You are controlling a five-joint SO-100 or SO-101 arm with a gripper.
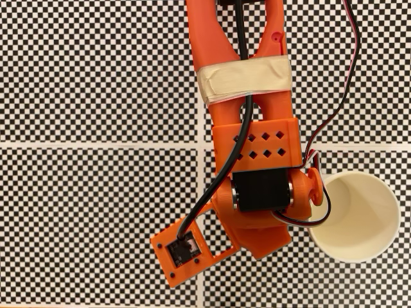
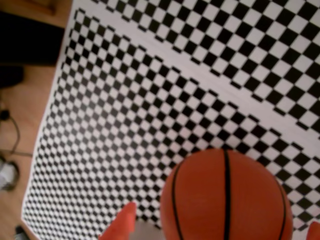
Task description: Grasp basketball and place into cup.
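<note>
In the wrist view we see the basketball (image 2: 227, 197) large at the bottom edge, orange with thin black seams, sitting between two orange fingertips (image 2: 121, 225) of the claw (image 2: 220, 231); one tip shows just left of the ball and a sliver of the other at the far right corner, so we read the claw as open around the ball. Behind it lies the checkered surface (image 2: 150, 100), crossed by a pale strip, and a wooden floor (image 2: 20, 125) shows along the left edge with a dark cable on it. In the fixed view, looking down from above, the orange arm (image 1: 253, 141) runs from the top edge toward the middle, with a band of beige tape (image 1: 247, 77) wrapped round it and a black cable (image 1: 241, 38) along it. The cup (image 1: 359, 215) stands upright on the surface just right of the arm's lower end, its mouth open toward us and its inside bare where we can see it. The arm's body hides the ball in this view.
</note>
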